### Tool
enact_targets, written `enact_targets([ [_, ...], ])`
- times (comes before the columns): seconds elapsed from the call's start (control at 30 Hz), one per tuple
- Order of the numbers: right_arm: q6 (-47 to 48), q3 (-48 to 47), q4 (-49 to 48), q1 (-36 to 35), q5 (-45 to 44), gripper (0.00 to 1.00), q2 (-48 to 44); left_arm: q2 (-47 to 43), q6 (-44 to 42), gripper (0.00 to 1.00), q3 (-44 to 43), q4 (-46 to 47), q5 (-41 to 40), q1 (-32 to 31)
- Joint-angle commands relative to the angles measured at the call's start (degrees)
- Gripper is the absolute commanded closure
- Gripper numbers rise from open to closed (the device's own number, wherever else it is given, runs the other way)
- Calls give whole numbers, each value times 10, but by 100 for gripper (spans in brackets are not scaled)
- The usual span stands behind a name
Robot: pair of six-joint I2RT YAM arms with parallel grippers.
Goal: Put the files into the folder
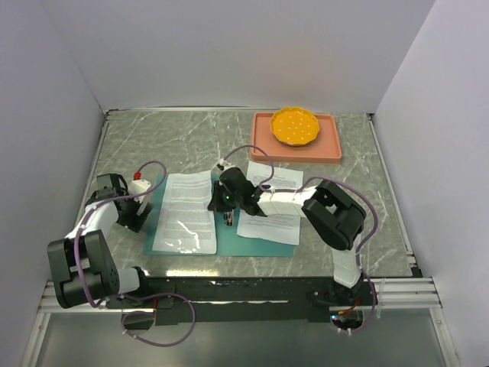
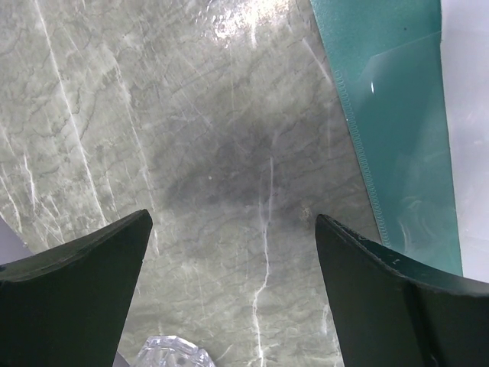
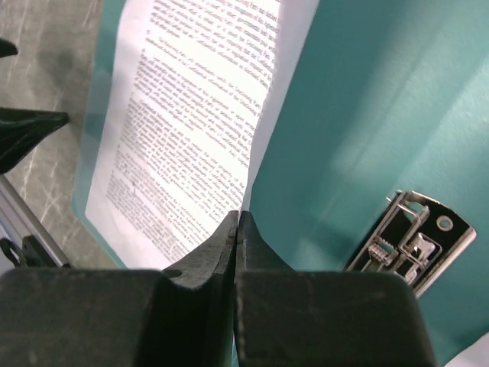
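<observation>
The teal folder lies open near the table's front. One printed sheet lies on its left half. More sheets lie on its right side, reaching past its far edge. My right gripper is low over the folder's middle, beside the dark clip. In the right wrist view its jaws are pressed shut at the right edge of the sheet, with the folder and clip on the right. My left gripper is open and empty over bare table, just left of the folder's edge.
A salmon-pink tray holding an orange bowl stands at the back right. White walls enclose the grey marble table. A small clear faceted thing shows at the bottom of the left wrist view.
</observation>
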State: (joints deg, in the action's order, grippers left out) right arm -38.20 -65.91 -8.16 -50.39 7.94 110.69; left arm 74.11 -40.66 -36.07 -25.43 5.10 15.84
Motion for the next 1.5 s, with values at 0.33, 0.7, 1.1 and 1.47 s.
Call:
enact_targets([
  [0.33, -59, -35, -25, -10, -31, 100, 9, 25, -21, 4, -13, -41, -6, 2],
  [0.7, -75, -39, -37, -11, -6, 100, 32, 48, -14, 4, -3, -10, -28, 2],
  [1.1, -139, -35, -1, -44, -58, 100, 20, 35, -26, 4, 9, -16, -40, 3],
  [1.47, -159, -32, 26, -43, -96, 100, 8, 42, -49, 4, 37, 7, -34, 2],
])
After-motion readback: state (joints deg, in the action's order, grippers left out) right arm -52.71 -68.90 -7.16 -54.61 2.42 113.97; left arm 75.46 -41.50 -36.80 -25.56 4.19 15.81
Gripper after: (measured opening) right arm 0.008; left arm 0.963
